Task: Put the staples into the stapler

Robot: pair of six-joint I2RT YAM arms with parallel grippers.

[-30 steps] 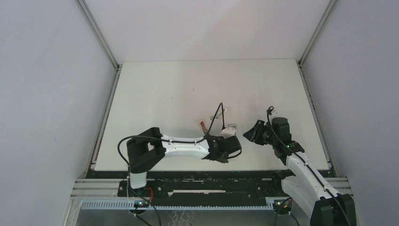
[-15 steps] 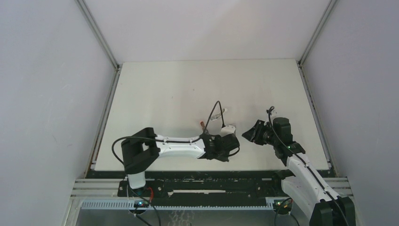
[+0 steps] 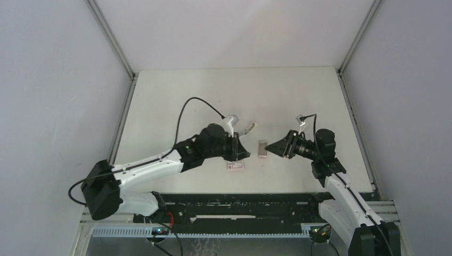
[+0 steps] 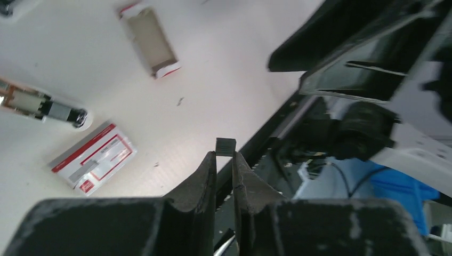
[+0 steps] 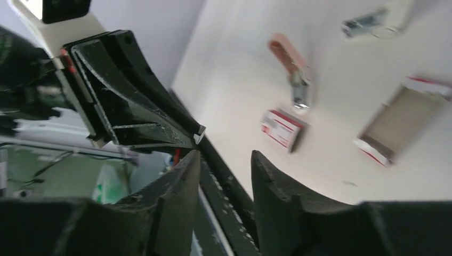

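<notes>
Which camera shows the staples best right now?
The left wrist view: the staples sit as a small grey block pinched at the tips of the left gripper, close and unobstructed. The right wrist view shows only a pale bit at that gripper's tip. In the top external view they are too small to make out.

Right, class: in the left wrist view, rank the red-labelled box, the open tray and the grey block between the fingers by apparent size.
Largest, tied: red-labelled box and open tray, too alike to separate.
Smallest: grey block, pinched by the left fingers, though nearest the camera.
</notes>
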